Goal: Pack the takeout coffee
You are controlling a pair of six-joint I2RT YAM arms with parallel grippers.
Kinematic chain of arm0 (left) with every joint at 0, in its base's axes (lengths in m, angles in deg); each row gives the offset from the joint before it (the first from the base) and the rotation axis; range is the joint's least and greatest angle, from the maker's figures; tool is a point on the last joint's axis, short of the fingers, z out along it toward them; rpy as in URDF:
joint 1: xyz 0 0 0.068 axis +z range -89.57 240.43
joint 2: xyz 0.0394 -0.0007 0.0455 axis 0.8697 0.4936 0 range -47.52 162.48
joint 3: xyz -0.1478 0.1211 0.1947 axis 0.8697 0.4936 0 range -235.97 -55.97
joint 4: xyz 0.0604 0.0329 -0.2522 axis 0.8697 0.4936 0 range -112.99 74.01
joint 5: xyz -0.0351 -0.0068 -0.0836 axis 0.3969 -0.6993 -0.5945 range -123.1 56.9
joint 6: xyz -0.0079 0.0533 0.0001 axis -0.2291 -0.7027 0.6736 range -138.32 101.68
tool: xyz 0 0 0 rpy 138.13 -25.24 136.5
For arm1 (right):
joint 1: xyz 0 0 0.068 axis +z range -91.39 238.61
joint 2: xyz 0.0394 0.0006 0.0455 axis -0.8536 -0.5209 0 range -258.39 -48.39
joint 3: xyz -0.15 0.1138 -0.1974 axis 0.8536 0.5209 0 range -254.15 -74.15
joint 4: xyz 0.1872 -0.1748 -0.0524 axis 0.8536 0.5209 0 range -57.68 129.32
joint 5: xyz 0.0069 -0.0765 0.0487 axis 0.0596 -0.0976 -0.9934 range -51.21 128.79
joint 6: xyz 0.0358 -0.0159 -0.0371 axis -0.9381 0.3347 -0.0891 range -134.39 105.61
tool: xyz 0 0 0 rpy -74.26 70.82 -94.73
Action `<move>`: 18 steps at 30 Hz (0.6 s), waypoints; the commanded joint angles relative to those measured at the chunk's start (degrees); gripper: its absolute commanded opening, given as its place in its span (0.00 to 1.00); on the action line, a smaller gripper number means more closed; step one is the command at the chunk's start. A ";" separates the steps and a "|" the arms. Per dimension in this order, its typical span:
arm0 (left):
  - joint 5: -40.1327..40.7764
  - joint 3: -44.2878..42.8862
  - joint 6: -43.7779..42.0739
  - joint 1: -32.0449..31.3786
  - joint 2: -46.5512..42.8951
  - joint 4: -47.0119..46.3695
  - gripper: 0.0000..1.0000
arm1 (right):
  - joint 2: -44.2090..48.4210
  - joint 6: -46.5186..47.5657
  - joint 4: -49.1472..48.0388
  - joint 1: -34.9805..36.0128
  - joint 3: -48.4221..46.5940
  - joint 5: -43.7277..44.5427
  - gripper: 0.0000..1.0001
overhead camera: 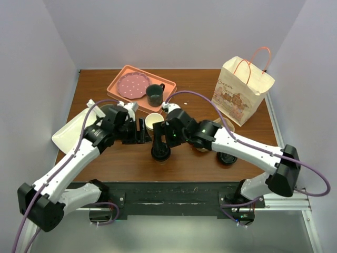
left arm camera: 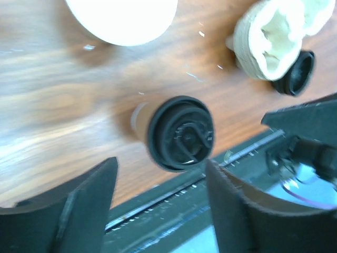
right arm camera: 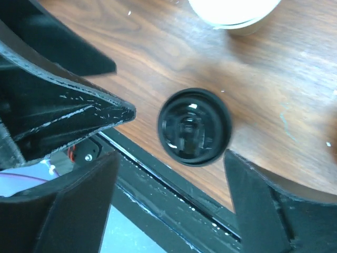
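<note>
On the woodgrain table (overhead camera: 118,158), round-lidded takeout coffee (overhead camera: 160,153) stands untouched between left gripper (left arm camera: 162,176) and right gripper (right arm camera: 169,162), both splayed.

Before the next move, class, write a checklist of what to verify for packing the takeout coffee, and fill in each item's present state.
1. Takeout coffee upright, lid on: ok.
2. Left gripper open, nothing held: ok.
3. Right gripper open, nothing held: ok.
4. Paper bag standing upright: ok.
5. Its mouth wide enough for the cup: cannot tell.
</note>
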 commanded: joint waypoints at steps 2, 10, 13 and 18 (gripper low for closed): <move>12.29 4.03 -0.19 0.27 -7.04 5.30 0.77 | -6.29 -1.96 6.06 4.52 -5.97 11.14 0.95; 27.15 6.93 6.75 0.27 -12.93 12.26 0.82 | -13.07 -2.05 11.69 7.08 -12.56 16.77 0.92; 29.63 7.55 7.73 0.27 -13.81 13.14 0.82 | -14.04 -1.96 12.40 7.52 -12.66 17.30 0.91; 30.33 7.37 7.73 0.27 -14.52 13.58 0.80 | -15.45 -1.79 11.52 7.87 -11.60 15.99 0.90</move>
